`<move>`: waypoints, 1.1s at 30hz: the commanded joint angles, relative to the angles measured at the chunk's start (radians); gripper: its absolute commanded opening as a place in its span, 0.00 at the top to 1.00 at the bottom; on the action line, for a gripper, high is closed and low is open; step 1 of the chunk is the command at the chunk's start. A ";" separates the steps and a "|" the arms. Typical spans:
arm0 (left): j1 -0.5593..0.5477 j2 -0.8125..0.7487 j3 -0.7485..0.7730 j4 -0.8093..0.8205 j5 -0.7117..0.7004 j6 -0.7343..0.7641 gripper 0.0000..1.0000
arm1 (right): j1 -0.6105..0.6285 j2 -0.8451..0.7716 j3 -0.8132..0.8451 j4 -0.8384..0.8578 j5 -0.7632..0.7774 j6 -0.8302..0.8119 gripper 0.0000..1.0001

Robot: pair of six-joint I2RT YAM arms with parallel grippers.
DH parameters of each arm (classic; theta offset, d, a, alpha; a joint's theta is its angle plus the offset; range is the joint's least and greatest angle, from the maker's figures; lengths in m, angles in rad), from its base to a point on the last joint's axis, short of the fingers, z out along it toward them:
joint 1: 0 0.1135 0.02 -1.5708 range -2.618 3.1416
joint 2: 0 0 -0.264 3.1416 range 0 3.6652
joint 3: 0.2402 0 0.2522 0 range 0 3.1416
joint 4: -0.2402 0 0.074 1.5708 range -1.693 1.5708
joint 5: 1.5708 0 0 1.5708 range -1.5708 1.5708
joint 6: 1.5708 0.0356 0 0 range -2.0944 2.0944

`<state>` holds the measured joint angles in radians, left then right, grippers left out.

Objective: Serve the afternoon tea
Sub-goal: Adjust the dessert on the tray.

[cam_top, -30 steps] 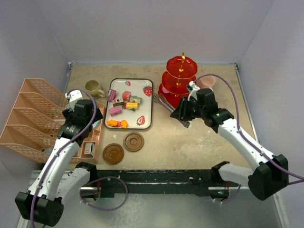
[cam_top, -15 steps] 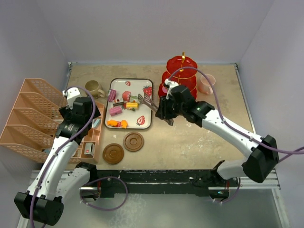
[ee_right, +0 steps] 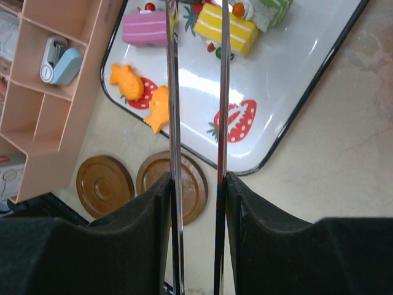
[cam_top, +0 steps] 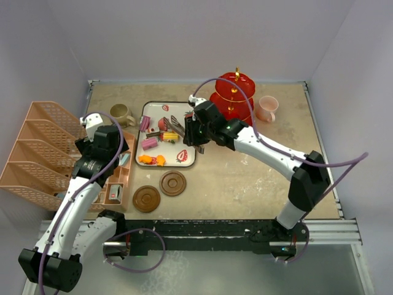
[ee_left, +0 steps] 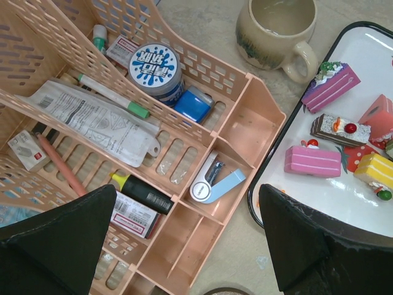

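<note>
Coasters (cam_top: 146, 198) sit nearest the arm bases, two round brown discs just beside each other on the table, short of the white strawberry-printed tray (cam_top: 166, 166).

To the left, the left gripper (ee_left: 187, 195) hangs with its jaws wide apart and nothing between them, above a peach desk organiser (ee_left: 239, 123). In the organiser lies a round tin (ee_left: 153, 64) whose lid carries a blue splash with white characters I cannot read. There is also a paper packet (ee_left: 92, 120) printed with fine text and line diagrams, and a small box (ee_left: 132, 215) with a barcode label, its print too small to make out.

Over the tray's right side, the right gripper (ee_right: 196, 184) is clamped on the long metal tweezers (ee_right: 221, 92). The two blades run apart and parallel towards the toy sweets (ee_right: 227, 24), and the tips pass out of the top of the wrist view.

The sweets all lie on the tray: a yellow cake, a pink cake (ee_left: 312, 161), a purple slice and two orange fish (ee_right: 127, 83).

The olive-brown mug (cam_top: 121, 114) stands upright just left of the tray's far corner. Farther back on the right stands the red three-tier stand (cam_top: 232, 98) with its gold stem. The pink mug (cam_top: 267, 108) is just beside it on the right.
</note>
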<state>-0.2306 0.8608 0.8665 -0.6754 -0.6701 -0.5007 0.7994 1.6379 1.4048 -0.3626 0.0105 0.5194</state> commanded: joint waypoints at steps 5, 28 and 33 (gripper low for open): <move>-0.004 0.005 0.011 0.030 -0.015 0.024 0.04 | 0.003 0.178 0.192 -0.036 0.008 0.018 0.61; -0.004 0.021 0.005 0.044 0.006 0.032 0.04 | 0.001 0.439 0.467 -0.041 -0.038 -0.033 0.63; -0.004 0.021 0.004 0.046 0.011 0.033 0.04 | 0.000 0.494 0.548 -0.069 -0.028 -0.045 0.63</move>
<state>-0.2306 0.8864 0.8665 -0.6678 -0.6609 -0.4858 0.8005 2.1174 1.8660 -0.4160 -0.0265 0.5003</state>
